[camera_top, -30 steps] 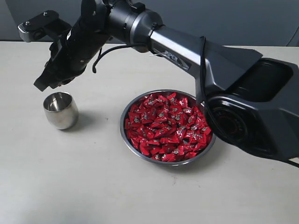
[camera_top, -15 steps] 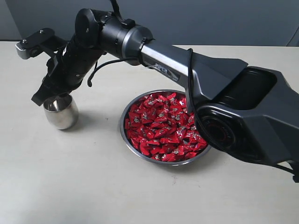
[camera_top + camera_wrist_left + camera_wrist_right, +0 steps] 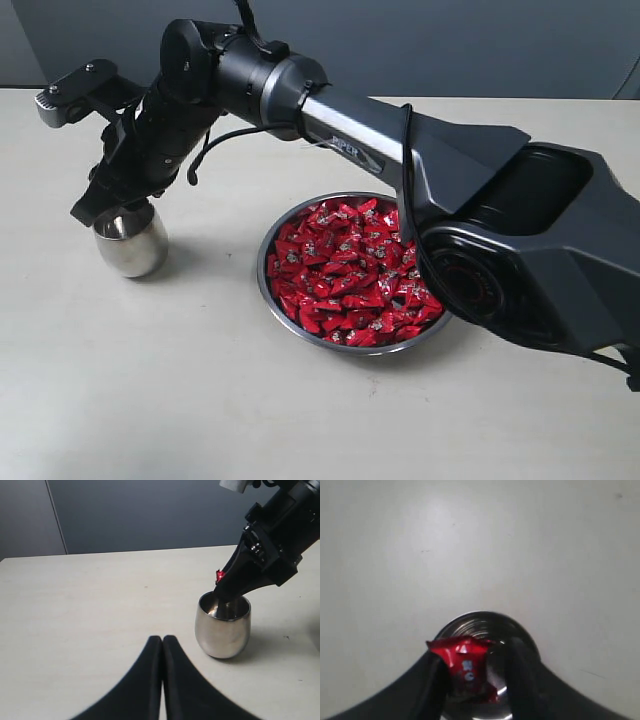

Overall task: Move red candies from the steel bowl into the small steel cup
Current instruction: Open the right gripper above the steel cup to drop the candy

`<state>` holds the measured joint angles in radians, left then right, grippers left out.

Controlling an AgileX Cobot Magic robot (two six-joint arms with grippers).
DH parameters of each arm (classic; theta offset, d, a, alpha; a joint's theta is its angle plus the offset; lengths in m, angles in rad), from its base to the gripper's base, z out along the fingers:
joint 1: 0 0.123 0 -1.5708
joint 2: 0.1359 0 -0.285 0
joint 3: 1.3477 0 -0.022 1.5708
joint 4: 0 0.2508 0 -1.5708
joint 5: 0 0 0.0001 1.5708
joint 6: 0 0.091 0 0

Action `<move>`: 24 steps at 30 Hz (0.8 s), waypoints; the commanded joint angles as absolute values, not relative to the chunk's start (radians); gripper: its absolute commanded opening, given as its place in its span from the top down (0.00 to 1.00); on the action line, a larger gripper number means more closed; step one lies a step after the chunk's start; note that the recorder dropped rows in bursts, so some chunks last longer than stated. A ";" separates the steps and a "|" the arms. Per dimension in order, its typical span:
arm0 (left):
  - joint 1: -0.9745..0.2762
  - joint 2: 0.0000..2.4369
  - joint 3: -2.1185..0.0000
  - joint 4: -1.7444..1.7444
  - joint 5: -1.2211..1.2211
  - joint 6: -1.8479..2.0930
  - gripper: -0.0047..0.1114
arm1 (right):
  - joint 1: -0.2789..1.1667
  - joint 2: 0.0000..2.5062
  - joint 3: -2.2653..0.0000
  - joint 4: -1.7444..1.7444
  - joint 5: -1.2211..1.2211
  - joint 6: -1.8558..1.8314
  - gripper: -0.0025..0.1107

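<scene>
so, right hand [image 3: 100, 208] at cup [image 3: 130, 245] mouth, open, one candy [image 3: 464, 662] loose in gap, looks about to drop. left hand [image 3: 162, 640] closed, idle. bowl [image 3: 262, 285] heaped with candies [image 3: 355, 275], basically just starting, loads left to move.

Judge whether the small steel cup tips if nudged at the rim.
Probably tippy: the small steel cup narrows to a rounded base. Its polished wall would likely slip against the right tool. Round-bodied, it may roll once toppled.
</scene>
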<state>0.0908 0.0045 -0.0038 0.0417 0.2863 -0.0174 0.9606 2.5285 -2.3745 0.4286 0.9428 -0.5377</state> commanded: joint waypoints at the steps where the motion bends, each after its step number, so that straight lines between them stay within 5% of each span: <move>1: 0.083 0.000 0.000 0.042 0.284 -0.020 0.96 | 0.959 2.522 -2.379 0.415 0.932 -0.523 0.65; 5: 0.083 0.000 0.000 0.042 0.284 -0.020 0.96 | 0.959 2.522 -2.379 0.415 0.935 -0.523 0.71; 21: 0.083 0.000 0.000 0.042 0.284 -0.020 0.96 | 0.959 2.522 -2.379 0.415 0.935 -0.520 0.71; 24: 0.083 0.000 0.000 0.042 0.284 -0.020 0.96 | 0.959 2.522 -2.379 0.415 0.937 -0.520 0.63</move>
